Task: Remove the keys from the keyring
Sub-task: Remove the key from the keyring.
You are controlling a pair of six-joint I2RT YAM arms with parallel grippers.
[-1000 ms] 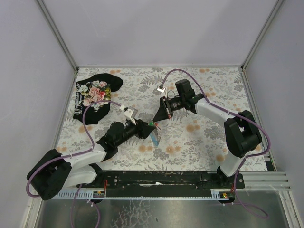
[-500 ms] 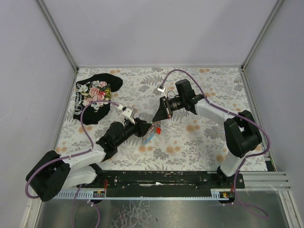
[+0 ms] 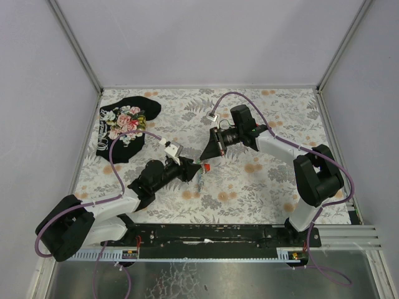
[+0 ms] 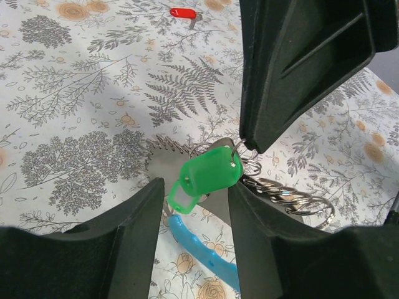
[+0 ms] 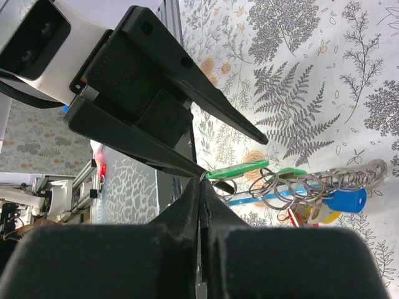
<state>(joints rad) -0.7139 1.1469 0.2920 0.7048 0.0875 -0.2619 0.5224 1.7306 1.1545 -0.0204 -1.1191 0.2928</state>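
Green plastic marks the key in play: the green key (image 4: 209,174) sits at the fingertips of the left gripper (image 4: 196,190). The jaws are parted to either side of its head, though whether they actually clamp it cannot be told. Just beyond it the right gripper (image 5: 201,180) is closed tight, its tips seemingly pinching the thin wire of the keyring (image 4: 288,194) where the green key hangs.

A second ago the light-blue fob (image 4: 206,252) trailed out long below the left fingertips. It still trails out about as far, and the left gripper has edged nearer the right one's tips. That suggests the two arms are now placed to work the green key round the coil.

The remaining keys (image 5: 341,200) dangle from the ring a little out from the right gripper's tips. A red key (image 4: 182,12) lies alone on the floral table (image 4: 75,93), well beyond the left gripper and apparently already freed.
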